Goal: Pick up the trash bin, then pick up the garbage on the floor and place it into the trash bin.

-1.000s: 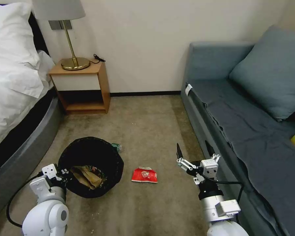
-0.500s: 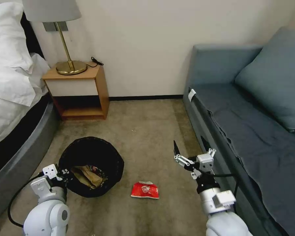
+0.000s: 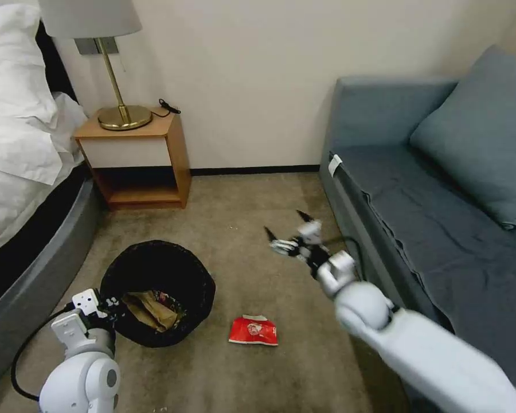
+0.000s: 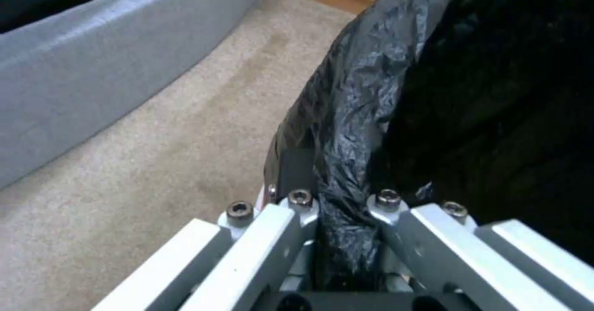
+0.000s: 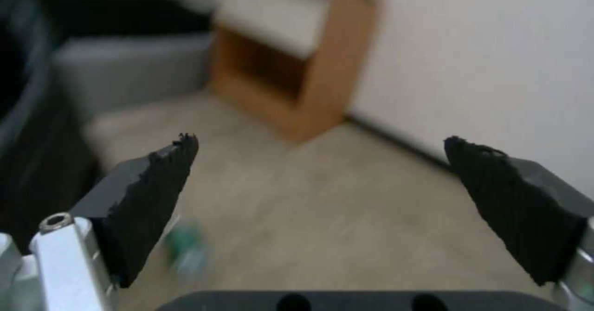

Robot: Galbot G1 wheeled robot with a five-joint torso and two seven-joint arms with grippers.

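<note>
The trash bin (image 3: 196, 287), lined with a crinkly black bag, stands on the carpet at the lower left. My left gripper (image 3: 110, 302) is shut on its near rim; in the left wrist view the bag's rim (image 4: 352, 116) runs between the left gripper (image 4: 343, 200) fingers. Inside the bin lie a crumpled tan paper bag (image 3: 151, 310) and a dark wrapper (image 3: 167, 297). A red snack packet (image 3: 253, 331) lies flat on the carpet right of the bin. My right gripper (image 3: 284, 225) (image 5: 320, 140) hangs open over the carpet beyond the packet. A blurred green-labelled bottle (image 5: 184, 245) lies on the floor below it.
A wooden nightstand (image 3: 140, 155) with a brass lamp (image 3: 123, 115) stands against the far wall. The bed (image 3: 17, 172) borders the left side and a grey-blue sofa (image 3: 441, 201) the right. Open carpet (image 3: 246, 206) lies between them.
My right arm has swung forward and to the left, stretching out over the carpet past the red packet. The view shifted a second ago. My left gripper still holds the bin's rim.
</note>
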